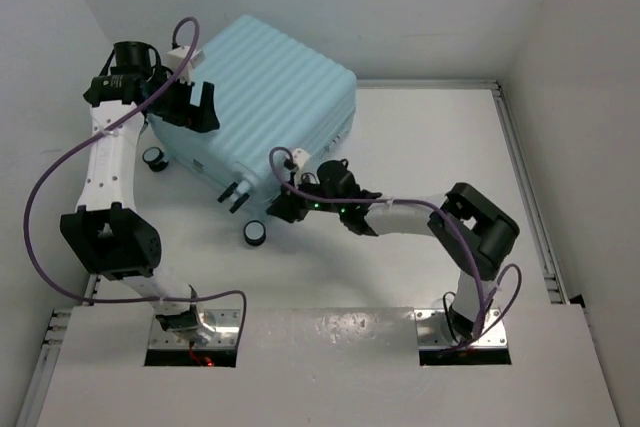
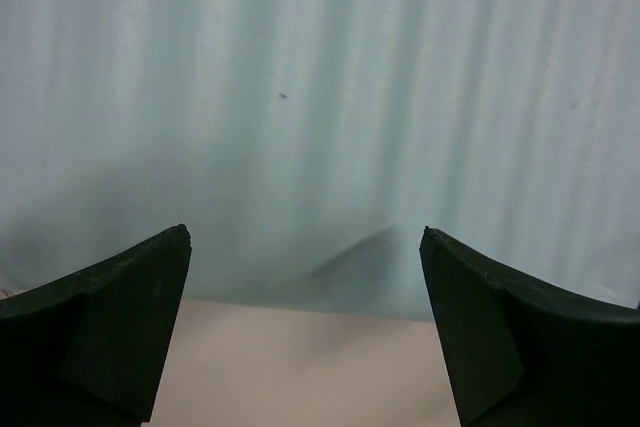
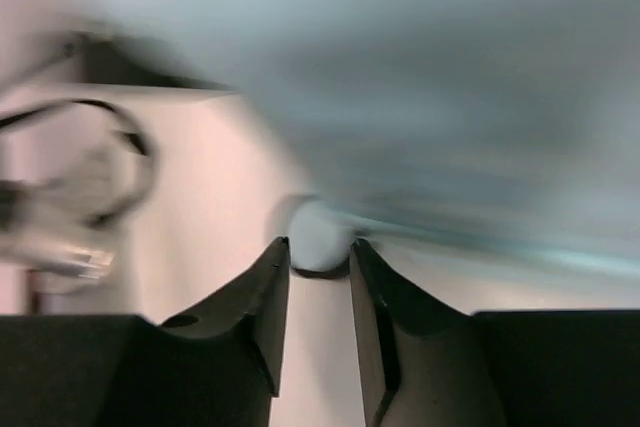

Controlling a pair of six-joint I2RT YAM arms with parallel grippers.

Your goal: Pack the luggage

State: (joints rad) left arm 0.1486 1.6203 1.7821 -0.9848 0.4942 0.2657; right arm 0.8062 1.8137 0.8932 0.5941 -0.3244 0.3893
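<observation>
From overhead I saw the luggage (image 1: 275, 87) lying closed on the far left part of the table (image 1: 420, 247), turned at an angle to the table's edges. It was a large pale blue hard-shell suitcase, broad face up and crossed by parallel ribs. Along its near left side sat small black-and-white wheels: a near wheel (image 1: 255, 232) and a left wheel (image 1: 153, 158), with two small dark fittings (image 1: 235, 192) between them. A seam ran along the right side wall. In the left wrist view the ribbed shell (image 2: 320, 97) filled the upper picture and met the table below. The right wrist view gave me a pale blue blur of it and one wheel.
</observation>
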